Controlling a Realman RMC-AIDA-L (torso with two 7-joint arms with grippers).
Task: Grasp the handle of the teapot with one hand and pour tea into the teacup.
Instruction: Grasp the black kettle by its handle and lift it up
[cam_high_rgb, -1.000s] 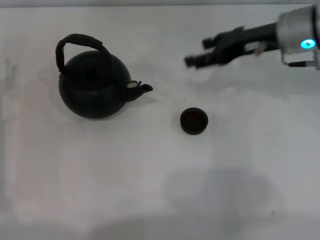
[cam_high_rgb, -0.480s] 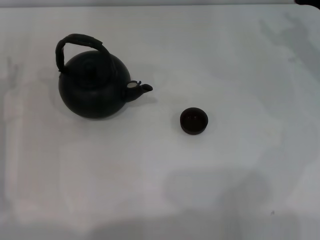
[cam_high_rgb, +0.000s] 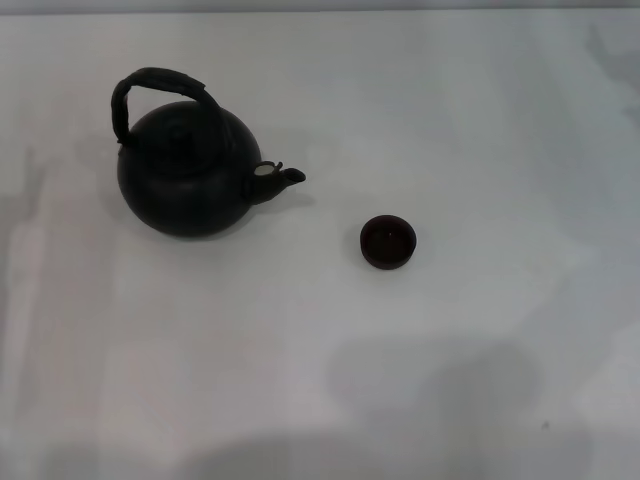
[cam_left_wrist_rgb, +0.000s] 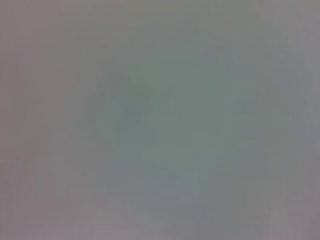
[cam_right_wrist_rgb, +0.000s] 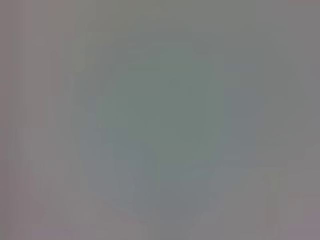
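Note:
In the head view a large round black teapot (cam_high_rgb: 188, 172) stands upright on the white table at the left, its short spout (cam_high_rgb: 283, 178) pointing right. Its thick black arched handle (cam_high_rgb: 160, 84) loops over the top. A small dark round teacup (cam_high_rgb: 388, 241) stands to the right of the spout, apart from the pot. Neither gripper shows in any view. Both wrist views show only a plain grey field.
The white table (cam_high_rgb: 480, 120) fills the head view, with soft shadows along its near edge and at the far right corner.
The right arm, which reached in from the upper right one second ago, has withdrawn out of view. The teapot and teacup have not moved.

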